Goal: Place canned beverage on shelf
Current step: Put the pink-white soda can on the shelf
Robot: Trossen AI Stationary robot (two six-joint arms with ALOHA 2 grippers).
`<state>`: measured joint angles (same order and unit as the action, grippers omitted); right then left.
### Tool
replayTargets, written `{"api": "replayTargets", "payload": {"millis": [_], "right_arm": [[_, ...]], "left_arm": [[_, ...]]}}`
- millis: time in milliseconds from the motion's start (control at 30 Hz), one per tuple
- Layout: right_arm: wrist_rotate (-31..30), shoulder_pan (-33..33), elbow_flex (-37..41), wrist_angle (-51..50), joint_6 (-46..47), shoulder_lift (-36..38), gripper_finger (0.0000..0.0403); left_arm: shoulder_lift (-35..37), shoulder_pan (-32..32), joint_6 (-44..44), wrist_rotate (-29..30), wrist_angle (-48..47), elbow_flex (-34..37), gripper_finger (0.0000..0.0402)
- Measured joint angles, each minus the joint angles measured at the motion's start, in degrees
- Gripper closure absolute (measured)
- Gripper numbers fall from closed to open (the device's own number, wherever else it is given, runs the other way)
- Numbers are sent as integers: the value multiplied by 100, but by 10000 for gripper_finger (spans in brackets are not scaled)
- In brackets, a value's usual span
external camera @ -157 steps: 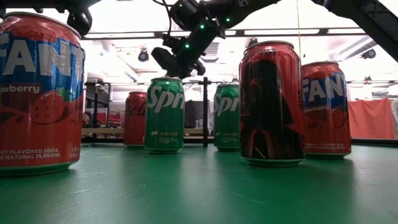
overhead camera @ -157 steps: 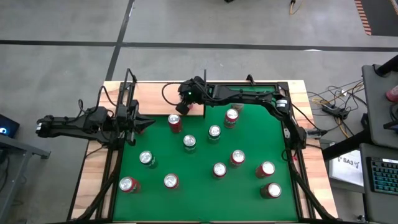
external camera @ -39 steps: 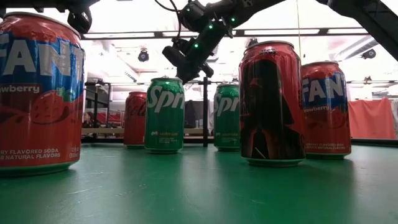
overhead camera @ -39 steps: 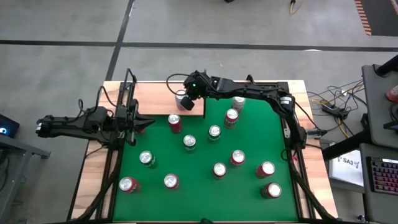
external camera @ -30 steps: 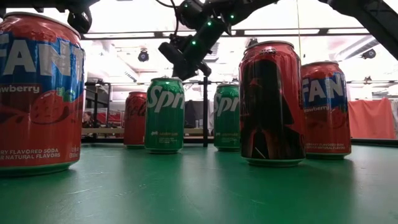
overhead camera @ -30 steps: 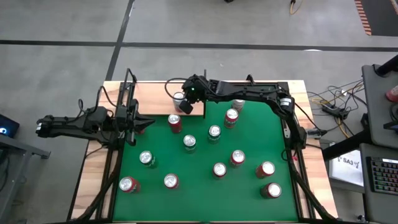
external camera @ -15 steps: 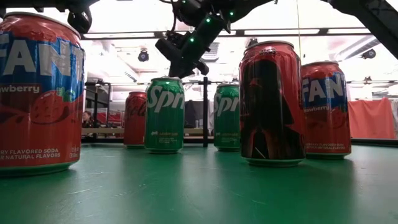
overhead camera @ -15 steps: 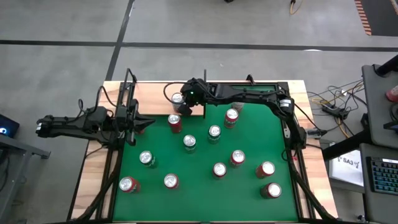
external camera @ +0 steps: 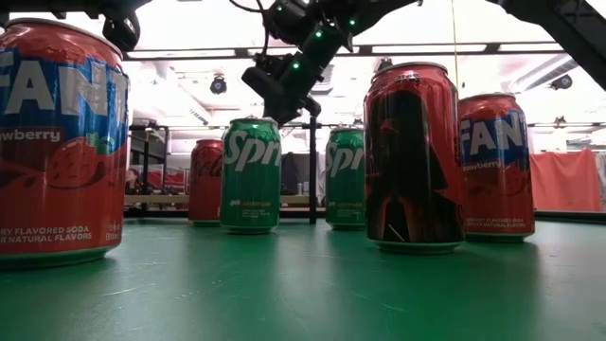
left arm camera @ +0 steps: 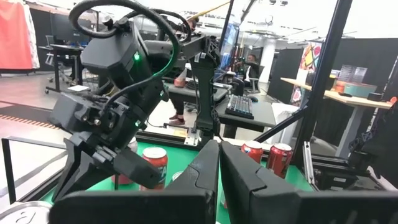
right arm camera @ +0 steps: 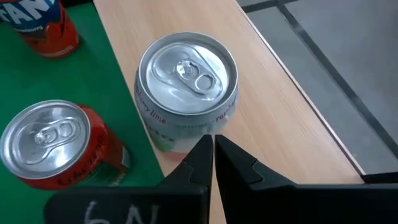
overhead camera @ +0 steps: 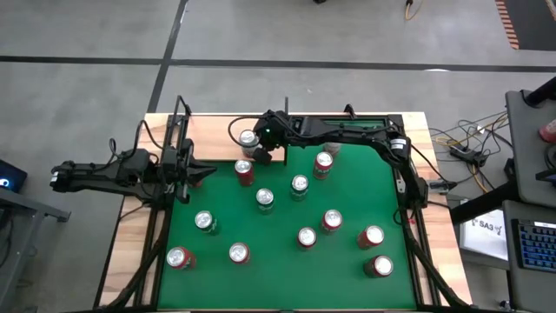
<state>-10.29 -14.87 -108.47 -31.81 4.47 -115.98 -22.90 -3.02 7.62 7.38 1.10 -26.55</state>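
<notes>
Right gripper (overhead camera: 258, 155): mine, fingers pressed together on nothing, hanging just above the shelf (overhead camera: 217, 132) at the table's far edge, beside the white can (right arm camera: 186, 87).
White can: upright on the pale shelf panel, close to the edge that meets the green felt (overhead camera: 347, 209); I judge it placed.
Red can (right arm camera: 59, 144): on the felt, just beside the white can and my fingertips.
Left gripper (left arm camera: 214, 180): mine too, clenched and empty, waiting at the table's left side.
Risk, tipping: my fingers are near the white can; any sideways drift as I pull away could knock it off the shelf edge.
Risk, neighbour: dropping lower could clip the red can.
Risk, rods: the shelf's black uprights (external camera: 311, 170) stand near my arm's path.
</notes>
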Motion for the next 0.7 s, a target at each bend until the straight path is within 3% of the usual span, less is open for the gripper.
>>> {"api": "replayTargets", "payload": {"millis": [367,700], "right_arm": [[450,23,0,741,39,-276,394],[431,32,0,909,-45,-330,394]], "left_arm": [[-7,2,-2,-2,4,0,402],[-13,0,-2,-2,13,0,402]]}}
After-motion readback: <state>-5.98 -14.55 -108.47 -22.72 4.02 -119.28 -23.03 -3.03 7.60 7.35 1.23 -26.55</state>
